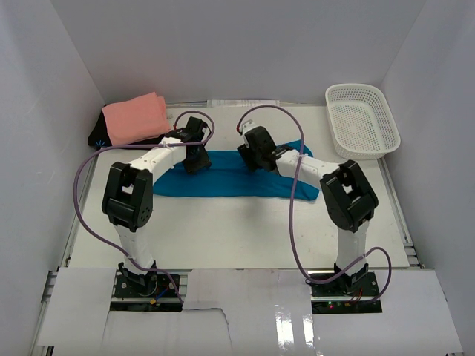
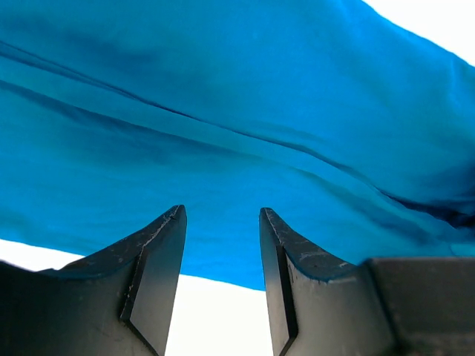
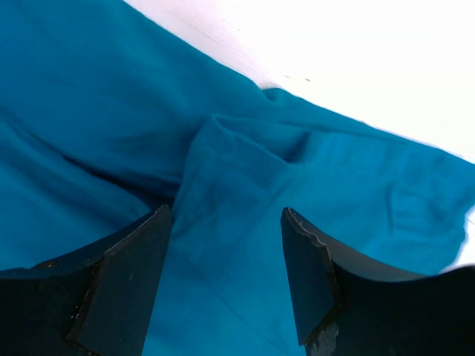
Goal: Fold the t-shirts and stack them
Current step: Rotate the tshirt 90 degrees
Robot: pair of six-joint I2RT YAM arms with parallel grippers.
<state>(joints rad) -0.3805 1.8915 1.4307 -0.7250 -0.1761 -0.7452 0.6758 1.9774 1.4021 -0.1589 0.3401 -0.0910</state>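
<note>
- Left gripper [image 2: 221, 216]: its fingers [image 2: 152, 256] stand a narrow gap apart with nothing between them. The tips sit low at one edge of the blue t-shirt [image 2: 237, 111], with white table showing just beneath them.
- Right gripper [image 3: 226, 216]: its fingers [image 3: 126, 274] stand somewhat wider apart, and nothing is clamped. A raised fold of the same blue cloth lies just beyond the tips.
- From the top view, the left gripper is over the far left part of the blue t-shirt. The right gripper is over its far edge, right of centre.
- Blue t-shirt: it lies as a long band running left to right across the middle of the table [image 1: 245, 230], flat but creased.
- Pink shirt [image 1: 135, 119]: it is folded and rests on a dark item [image 1: 99, 136] in the far left corner, apart from the blue t-shirt.
- White basket [image 1: 355, 88]: it sits in the far right corner, near the right end of the blue t-shirt but not touching it.
</note>
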